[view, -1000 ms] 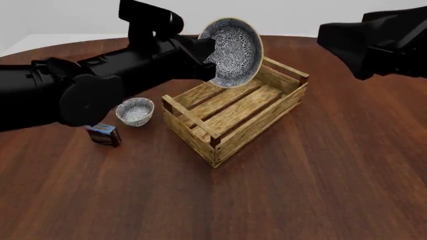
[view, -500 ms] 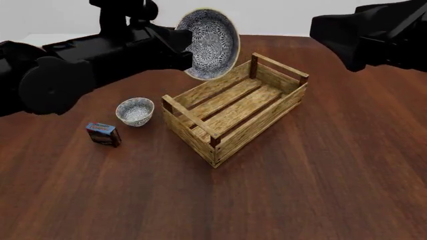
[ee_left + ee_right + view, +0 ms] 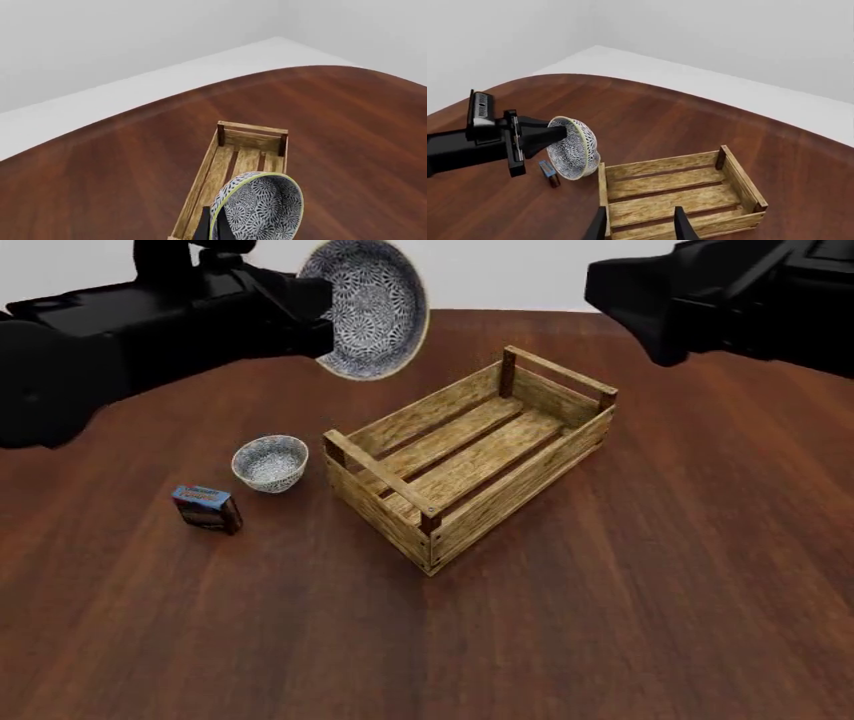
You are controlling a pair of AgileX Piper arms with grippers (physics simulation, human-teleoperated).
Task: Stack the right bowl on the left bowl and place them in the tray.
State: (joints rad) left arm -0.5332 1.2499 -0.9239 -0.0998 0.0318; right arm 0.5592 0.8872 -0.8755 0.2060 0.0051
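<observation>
While left end effector point(image 3: 320, 315) grips one large bowl point(image 3: 368, 308), second small bowl point(image 3: 271, 462), one tray point(image 3: 467, 455), right end effector point(image 3: 639, 226) parted.

Front camera and both wrist cameras share the tray point(image 3: 467, 465).

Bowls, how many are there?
2. The large bowl is held tilted in the air by the left gripper. The small bowl sits on the table between the tray and a little blue box.

Large patterned bowl point(image 3: 371, 306) hangs tilted on edge; small bowl point(image 3: 271, 462) sits upright beside the empty slatted tray point(image 3: 470, 455).
</observation>
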